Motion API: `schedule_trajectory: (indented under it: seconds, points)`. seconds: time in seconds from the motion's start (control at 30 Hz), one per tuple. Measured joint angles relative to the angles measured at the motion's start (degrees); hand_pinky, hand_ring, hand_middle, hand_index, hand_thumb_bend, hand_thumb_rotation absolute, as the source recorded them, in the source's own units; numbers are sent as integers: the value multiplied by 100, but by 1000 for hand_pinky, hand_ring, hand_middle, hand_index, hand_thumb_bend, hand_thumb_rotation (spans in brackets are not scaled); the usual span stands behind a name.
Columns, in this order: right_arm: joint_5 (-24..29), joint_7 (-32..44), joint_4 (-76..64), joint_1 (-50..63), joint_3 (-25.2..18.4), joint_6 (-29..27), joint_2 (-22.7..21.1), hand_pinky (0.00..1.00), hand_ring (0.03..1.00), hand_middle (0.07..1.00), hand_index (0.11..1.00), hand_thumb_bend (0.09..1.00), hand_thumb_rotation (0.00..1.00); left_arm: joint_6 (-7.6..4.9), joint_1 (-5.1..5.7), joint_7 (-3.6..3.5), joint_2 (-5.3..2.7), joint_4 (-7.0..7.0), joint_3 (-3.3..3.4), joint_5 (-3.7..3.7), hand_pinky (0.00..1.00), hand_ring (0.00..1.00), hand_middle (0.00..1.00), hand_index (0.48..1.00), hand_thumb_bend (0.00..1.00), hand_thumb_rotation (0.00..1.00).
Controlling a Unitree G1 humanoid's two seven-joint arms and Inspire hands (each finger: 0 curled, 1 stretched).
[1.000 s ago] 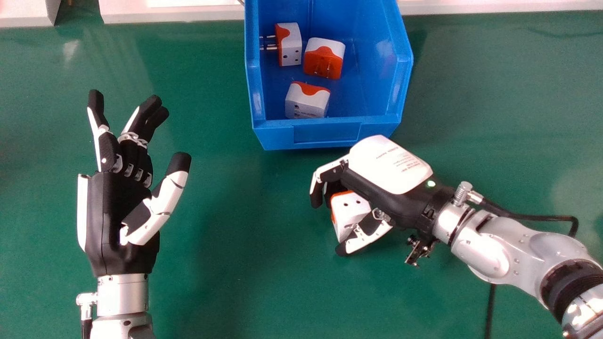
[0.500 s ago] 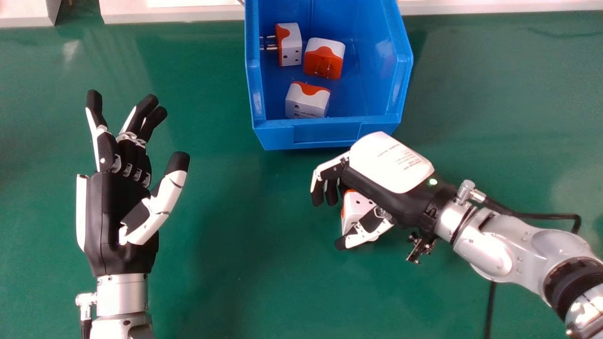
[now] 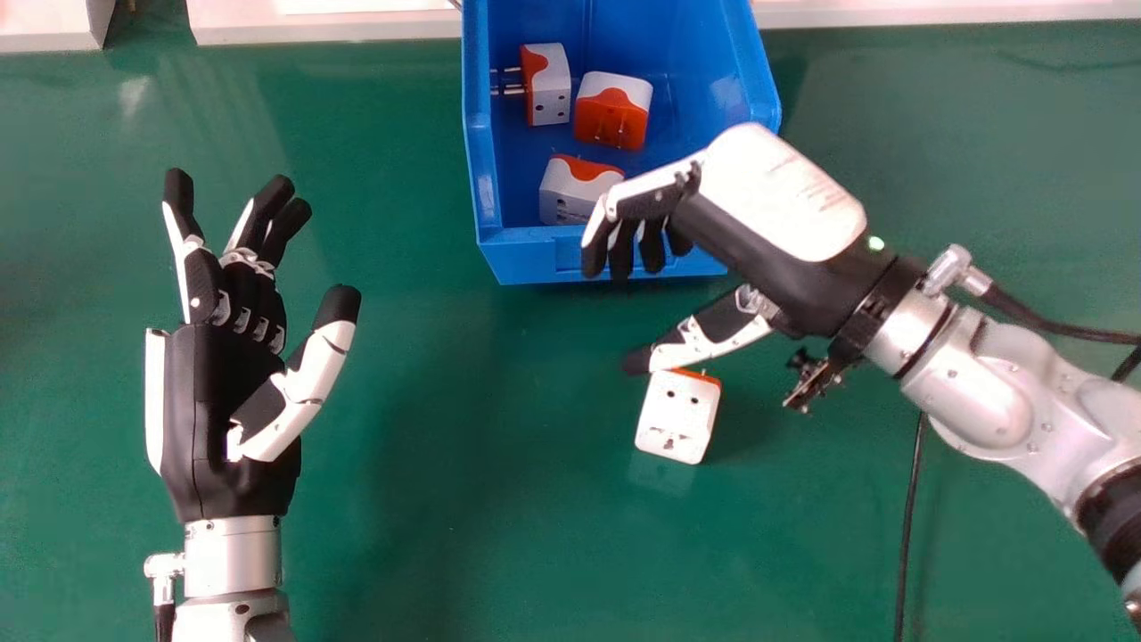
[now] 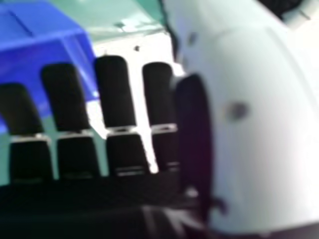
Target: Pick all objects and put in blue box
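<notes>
Blue box [image 3: 526, 257] is partly hidden by the right hand [image 3: 758, 227].

Can see in head view a green table [image 3: 401, 499], glossy, with pale shine at far left. Along its far edge can find white panels [image 3: 321, 28], both to left and to right, with a space between two at left. In right hand view can notice also a white area [image 4: 149, 47], but cannot tell what exactly.
</notes>
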Motion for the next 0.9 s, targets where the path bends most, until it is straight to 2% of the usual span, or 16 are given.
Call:
schedule_trajectory:
  seconds: [0.17, 0.37, 0.4, 0.43, 0.5, 0.53, 0.67, 0.77, 0.9]
  points:
    - [-8, 125, -12, 53, -26, -24, -7, 287, 347, 459, 508, 527, 0, -13, 0, 3, -11, 0, -16, -1, 1000, 888, 893, 490, 486, 100]
    - [251, 973, -159, 161, -56, 191, -127, 318, 389, 463, 509, 528, 0, -29, 0, 20, -11, 3, -19, 5, 1000, 889, 894, 490, 486, 100]
    - [325, 1167, -184, 186, -62, 269, -149, 344, 422, 495, 535, 608, 5, -48, 1, 28, -11, 3, -18, 5, 1000, 889, 894, 490, 486, 100]
    - [395, 1331, -208, 217, -62, 320, -170, 344, 422, 495, 535, 608, 5, -71, 1, 31, -11, 3, -21, 7, 1000, 889, 894, 490, 486, 100]
    - [439, 1576, -294, 299, -62, 450, -204, 407, 490, 557, 575, 733, 49, -76, 1, 33, -11, 3, -21, 5, 1000, 893, 896, 490, 486, 100]
    - [446, 1670, -338, 345, -62, 509, -217, 407, 490, 557, 575, 733, 49, -76, 1, 32, -11, 3, -21, 5, 1000, 893, 896, 490, 486, 100]
    - [459, 1819, -479, 493, -111, 623, -236, 480, 569, 637, 638, 880, 113, -74, 1, 23, -10, 3, -20, 2, 1000, 897, 897, 490, 486, 100]
    - [461, 1844, -514, 573, -136, 624, -236, 493, 584, 652, 655, 903, 126, -72, 1, 20, -8, 2, -21, 0, 1000, 898, 898, 490, 486, 100]
    - [461, 2041, -538, 640, -142, 688, -254, 561, 655, 714, 725, 952, 174, -65, 3, 21, -1, -3, -22, 0, 1000, 898, 897, 490, 487, 100]
